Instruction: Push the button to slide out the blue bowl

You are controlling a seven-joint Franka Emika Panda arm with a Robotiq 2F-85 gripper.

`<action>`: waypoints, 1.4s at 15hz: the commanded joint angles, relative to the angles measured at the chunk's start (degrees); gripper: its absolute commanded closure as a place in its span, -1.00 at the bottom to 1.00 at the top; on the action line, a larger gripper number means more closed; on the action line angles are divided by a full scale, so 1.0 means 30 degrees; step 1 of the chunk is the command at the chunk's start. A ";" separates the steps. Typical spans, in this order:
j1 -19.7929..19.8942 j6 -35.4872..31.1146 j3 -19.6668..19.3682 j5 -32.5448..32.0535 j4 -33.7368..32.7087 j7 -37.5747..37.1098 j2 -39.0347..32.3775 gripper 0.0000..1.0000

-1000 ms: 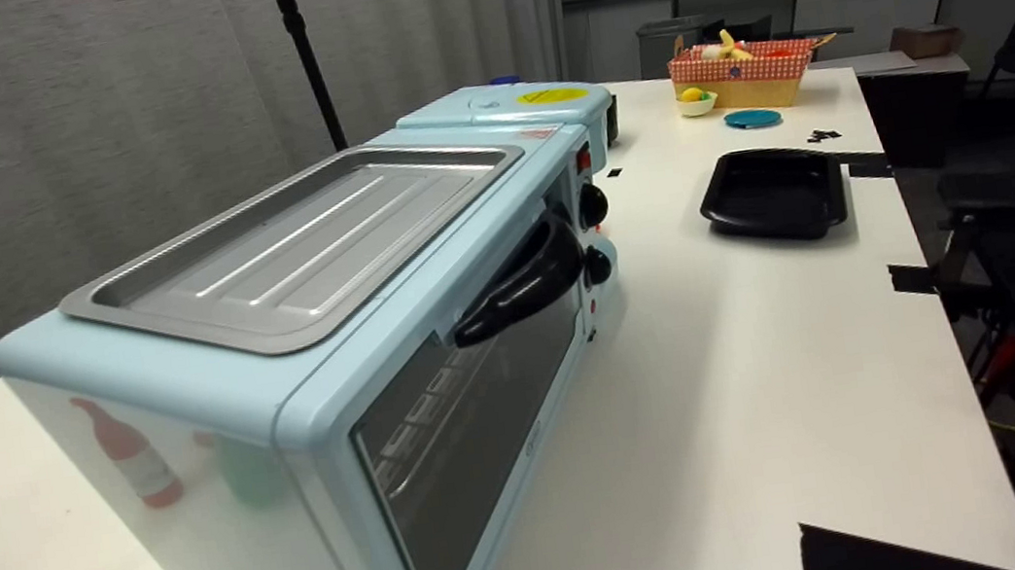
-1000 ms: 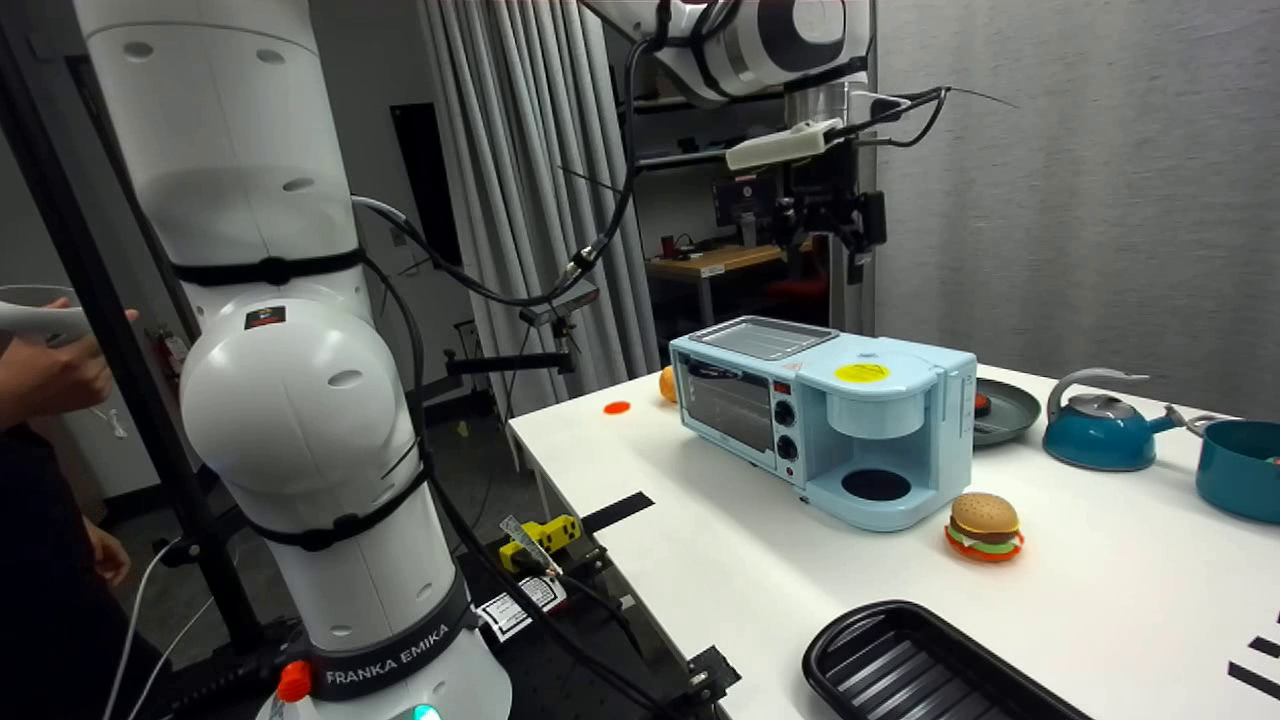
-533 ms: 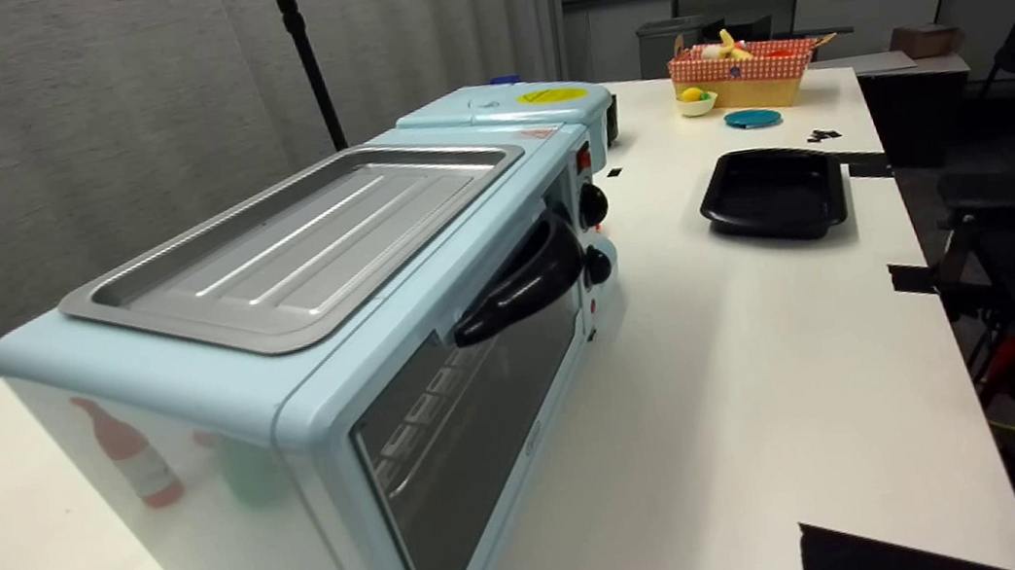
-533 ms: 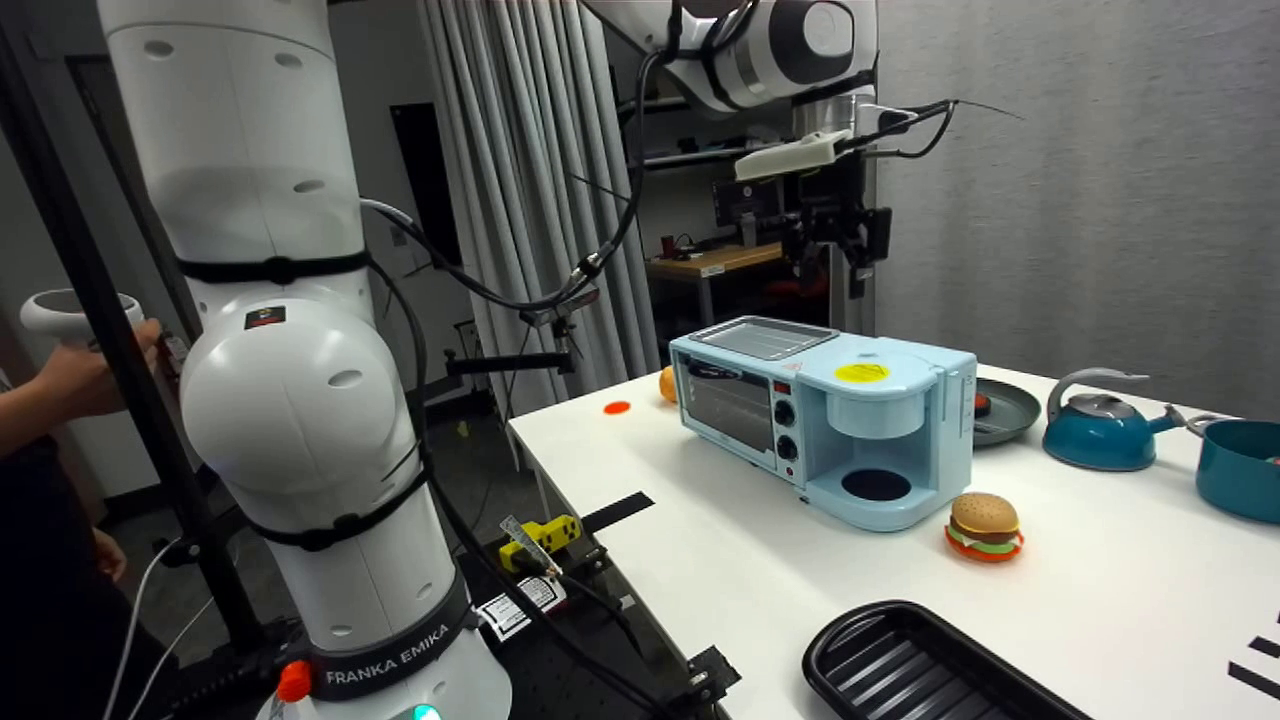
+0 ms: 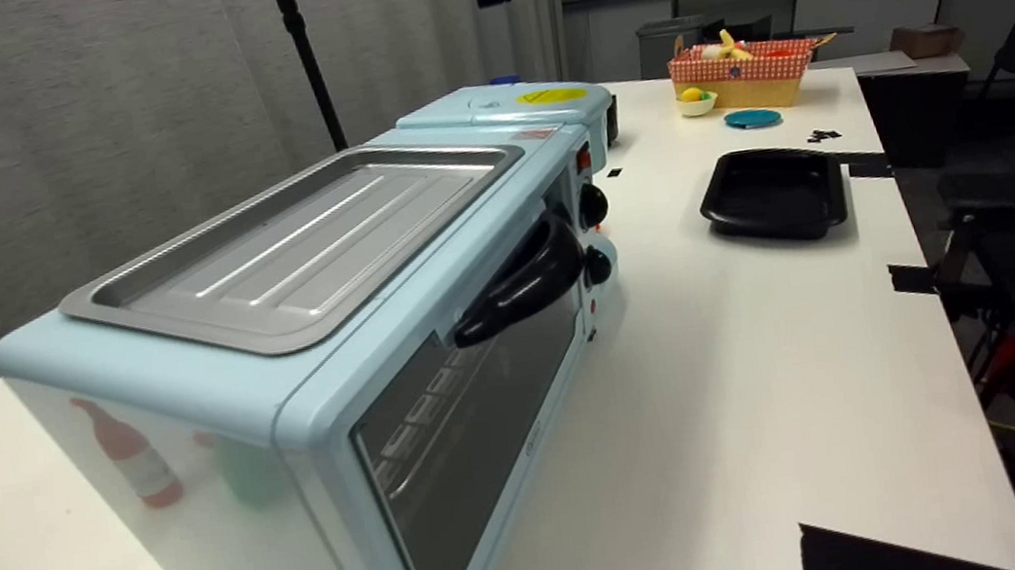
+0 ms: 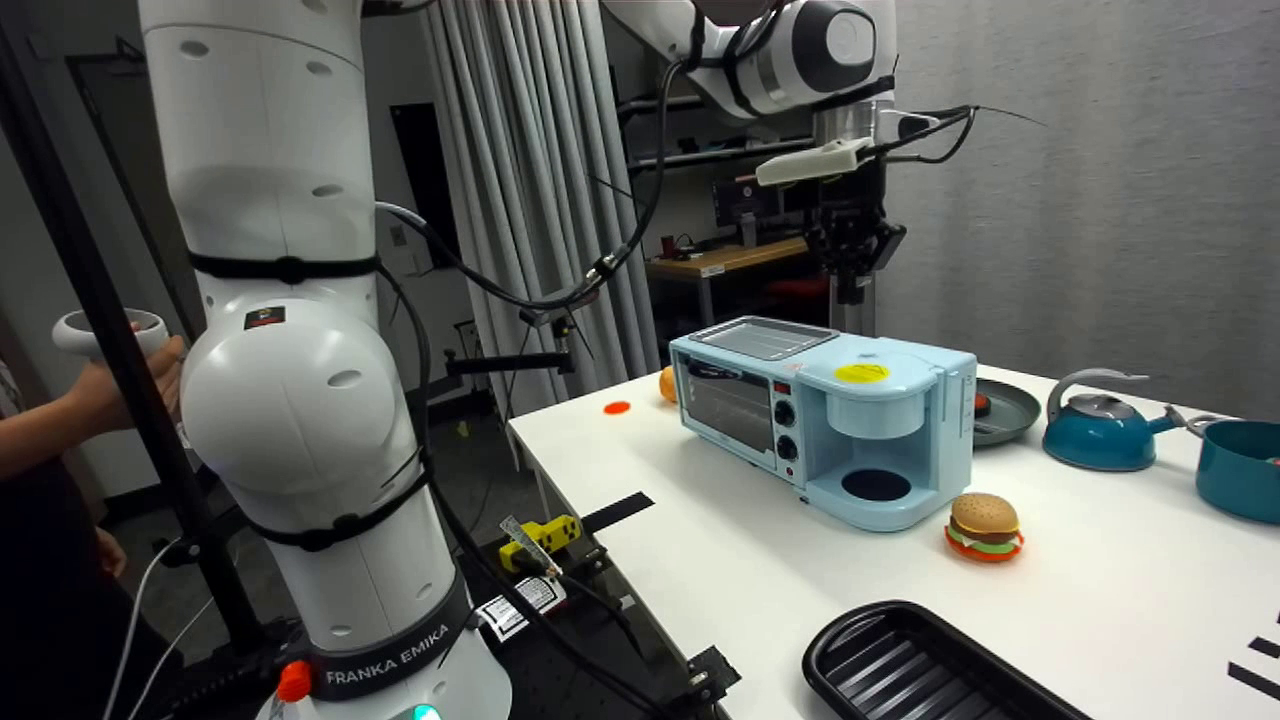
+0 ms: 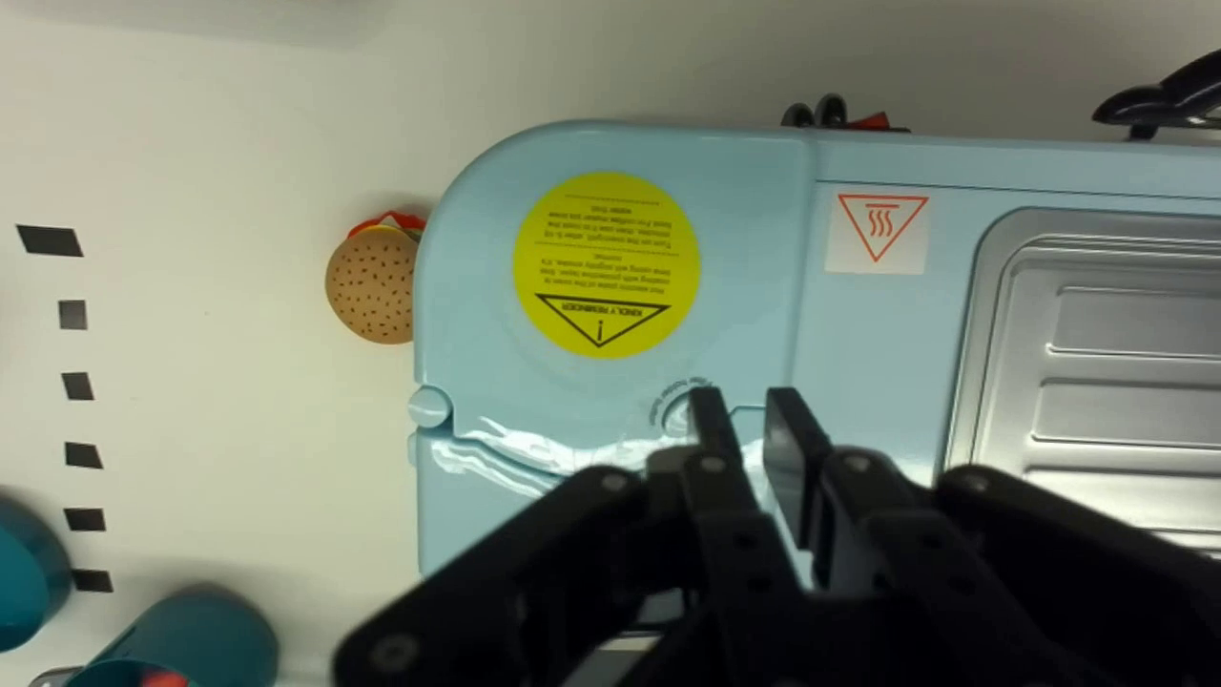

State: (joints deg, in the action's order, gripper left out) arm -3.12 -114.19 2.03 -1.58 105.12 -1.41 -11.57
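"Hanging a sliver apart with nothing between them, two fingers [image 7: 799, 439] of the gripper [image 7: 752, 410] point down from well above the round button [image 7: 678, 416], presumably the one to press."

"What threatens?"

"A miss. The fingers cover part of the button in the wrist view, and that narrow gap could straddle it or send the press onto the lid [image 7: 744, 248] beside it."

"And the blue bowl [image 6: 878, 412]?"

"In an exterior view it appears to be the rounded part tucked beneath the lid, not slid out. A weak press might leave it there; a slanting one might skid the whole machine [image 6: 816, 450]."

"The count, working outward?"

"Two fingers, one button, one lid, one blue bowl. On the machine: one yellow sticker [image 7: 607, 265], one warning sticker [image 7: 878, 232], two black knobs [image 6: 785, 412], one steel tray [image 5: 296, 244]. Around it: one toy hamburger [image 6: 984, 527], one kettle [image 6: 1105, 437], one pot [image 6: 1240, 485], one gray pan [image 6: 1012, 415], one black tray [image 5: 775, 191], one teal plate [image 5: 752, 119], one basket [image 5: 742, 93]."
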 commanded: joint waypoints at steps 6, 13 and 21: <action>-0.0048 -0.0786 -0.0052 -0.0349 -0.1117 -0.0089 -0.1632 1.00; -0.0014 -0.0794 -0.0082 -0.0352 -0.1080 -0.0029 -0.2048 1.00; -0.0007 -0.1082 -0.0130 -0.0404 -0.1226 -0.0048 -0.2536 1.00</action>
State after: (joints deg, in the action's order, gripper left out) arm -3.13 -116.24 1.98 -1.78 103.09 -1.43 -17.83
